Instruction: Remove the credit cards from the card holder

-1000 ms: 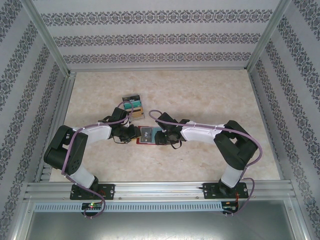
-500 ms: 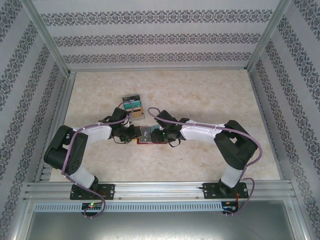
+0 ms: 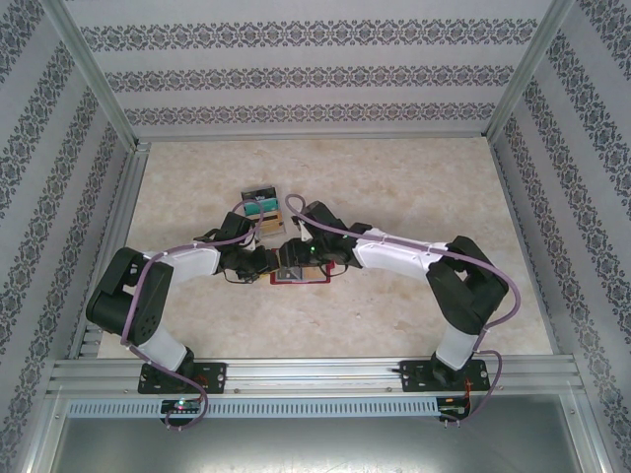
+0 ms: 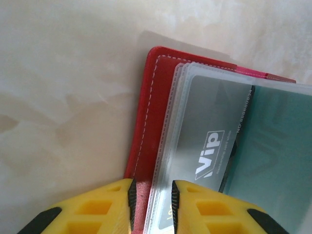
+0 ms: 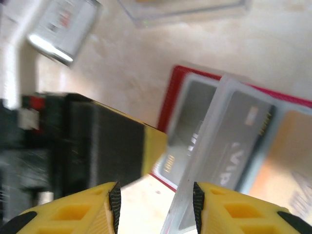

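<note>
Lying between both claws: card holder (image 3: 299, 268)

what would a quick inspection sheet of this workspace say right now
surface: pale marbled tabletop, no spills seen
job's things: red card holder lies open, clear sleeves showing a grey vip card and a teal card
clutter: fanned pile of cards behind the holder
grippers: left gripper is part open over the holder's red edge; right gripper straddles a lifted clear sleeve, grip unclear
cables: purple cables run along both arms, clear of the holder
surroundings: patterned walls, aluminium frame
</note>
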Action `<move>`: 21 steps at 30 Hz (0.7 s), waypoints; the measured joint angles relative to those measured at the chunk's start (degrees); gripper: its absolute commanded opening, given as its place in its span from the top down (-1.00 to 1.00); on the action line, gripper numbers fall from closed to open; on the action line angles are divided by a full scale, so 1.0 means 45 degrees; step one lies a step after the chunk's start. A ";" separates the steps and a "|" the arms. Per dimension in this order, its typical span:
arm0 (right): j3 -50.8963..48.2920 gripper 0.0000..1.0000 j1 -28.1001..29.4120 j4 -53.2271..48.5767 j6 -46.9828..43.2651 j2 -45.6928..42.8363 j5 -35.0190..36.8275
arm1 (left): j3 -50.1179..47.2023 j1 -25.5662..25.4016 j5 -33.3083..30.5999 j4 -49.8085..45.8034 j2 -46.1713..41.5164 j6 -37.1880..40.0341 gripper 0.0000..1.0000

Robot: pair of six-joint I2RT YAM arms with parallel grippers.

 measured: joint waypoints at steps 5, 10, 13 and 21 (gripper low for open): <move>0.0214 0.05 -0.0005 0.0078 -0.0010 0.0126 -0.0131 | -0.0024 0.0000 -0.0194 -0.0316 -0.0471 0.0005 0.44; -0.0505 0.08 -0.0214 -0.0117 0.0000 -0.0063 0.0330 | 0.0015 0.0000 -0.0432 -0.0675 -0.0991 0.0015 0.43; -0.1287 0.08 -0.0573 -0.0398 0.0015 -0.0296 0.0719 | 0.0151 0.0000 -0.0510 -0.0845 -0.1030 0.0019 0.43; -0.2229 0.08 -0.1035 -0.0816 0.0049 -0.0612 0.1166 | 0.0393 -0.0087 -0.0262 -0.0826 -0.0763 0.0058 0.43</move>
